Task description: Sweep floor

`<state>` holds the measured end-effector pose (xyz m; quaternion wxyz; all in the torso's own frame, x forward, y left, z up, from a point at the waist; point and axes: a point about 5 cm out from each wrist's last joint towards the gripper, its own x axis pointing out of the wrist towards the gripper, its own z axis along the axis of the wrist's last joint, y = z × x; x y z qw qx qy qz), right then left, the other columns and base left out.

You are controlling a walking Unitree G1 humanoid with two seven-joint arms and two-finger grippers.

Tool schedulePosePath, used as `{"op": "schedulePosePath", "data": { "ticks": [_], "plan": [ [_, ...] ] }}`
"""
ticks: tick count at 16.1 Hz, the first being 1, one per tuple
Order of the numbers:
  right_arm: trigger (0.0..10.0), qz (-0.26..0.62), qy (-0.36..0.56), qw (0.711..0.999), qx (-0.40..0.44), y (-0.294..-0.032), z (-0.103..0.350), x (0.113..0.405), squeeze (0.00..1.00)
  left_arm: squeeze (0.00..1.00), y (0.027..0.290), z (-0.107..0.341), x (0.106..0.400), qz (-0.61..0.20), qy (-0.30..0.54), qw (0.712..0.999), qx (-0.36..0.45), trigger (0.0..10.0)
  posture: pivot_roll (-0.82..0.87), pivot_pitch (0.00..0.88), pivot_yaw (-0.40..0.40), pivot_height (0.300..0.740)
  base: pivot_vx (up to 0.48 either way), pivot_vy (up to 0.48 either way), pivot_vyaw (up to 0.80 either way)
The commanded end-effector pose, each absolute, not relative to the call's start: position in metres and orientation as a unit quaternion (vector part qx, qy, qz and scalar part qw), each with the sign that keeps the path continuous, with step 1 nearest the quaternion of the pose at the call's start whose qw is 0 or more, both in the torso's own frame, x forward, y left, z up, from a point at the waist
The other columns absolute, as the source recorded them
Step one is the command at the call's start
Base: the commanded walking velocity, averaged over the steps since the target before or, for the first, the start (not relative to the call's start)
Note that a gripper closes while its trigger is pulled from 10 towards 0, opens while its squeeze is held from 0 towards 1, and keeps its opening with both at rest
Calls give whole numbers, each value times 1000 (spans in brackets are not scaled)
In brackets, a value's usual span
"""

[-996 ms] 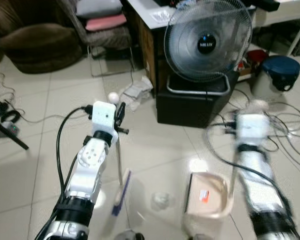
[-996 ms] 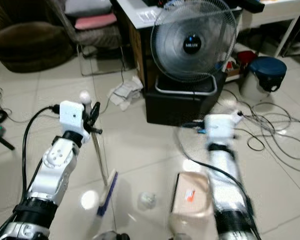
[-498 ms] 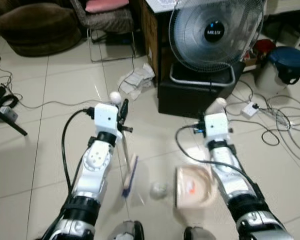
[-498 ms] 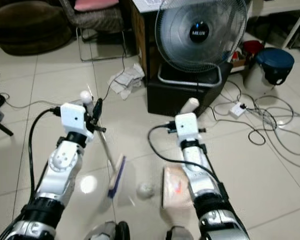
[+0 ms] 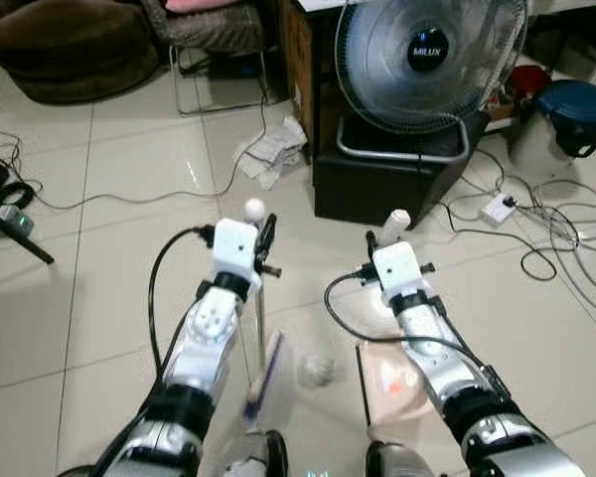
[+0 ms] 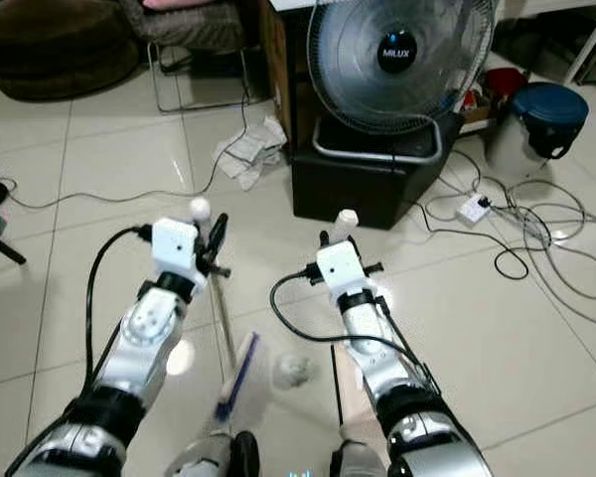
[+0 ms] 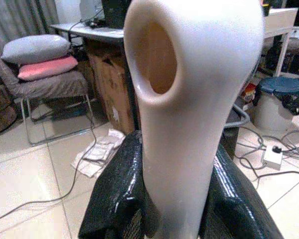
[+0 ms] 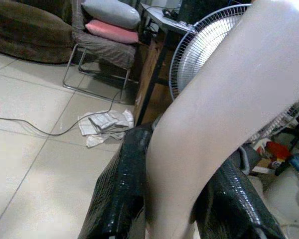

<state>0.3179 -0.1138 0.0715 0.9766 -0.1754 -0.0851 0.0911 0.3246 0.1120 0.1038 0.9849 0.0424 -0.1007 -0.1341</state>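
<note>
Left end effector [image 5: 261, 238] clamped on the cream broom handle [image 7: 189, 124], black fingers [image 7: 117, 199] pressed to either side of it. Thin shaft dropping to the blue-bristled broom head [image 5: 263, 373] on the pale tiled floor [image 5: 109, 258], at about 6 o'clock from that end effector. Crumpled paper ball [image 5: 317, 371] lying on the tiles just beside the bristles, at their 3 o'clock, between the broom head and the dustpan [image 5: 389, 383]. Right end effector [image 5: 382, 241] closed around the cream dustpan handle [image 8: 214, 124], fingers [image 8: 122, 189] hugging it on both sides. Beige dustpan resting low on the floor under the right arm, with a small red-marked scrap inside; anything else in it too blurred to tell. At 12 o'clock, a standing fan [image 5: 427, 60] on a black box [image 5: 387, 194]. Loose crumpled papers [image 5: 268, 159] on the tiles at 11 o'clock. Blue-lidded bin [image 5: 574, 114] at 2 o'clock, cables [image 5: 546, 229] strewn near it.
</note>
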Motion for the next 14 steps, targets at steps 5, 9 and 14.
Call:
{"op": "schedulePosePath", "data": {
  "ticks": [5, 9, 14],
  "plan": [
    [10000, 96, -94, 986, -102, -96, 73, 317, 0, 0, 100, 104, 328, -143, -90, 983, -78, 10000, 23, 207, 80, 740, 0, 0, 0],
    [10000, 100, -91, 986, -94, -93, 72, 315, 0, 0, 93, 102, 325, -170, -75, 974, -130, 10000, 27, 203, 78, 740, 0, 0, 0],
    [10000, 61, -93, 991, -68, -110, 73, 317, 0, 0, 91, 106, 325, -186, -76, 963, -182, 10000, 15, 192, 78, 740, 0, 0, 0]
  ]
}}
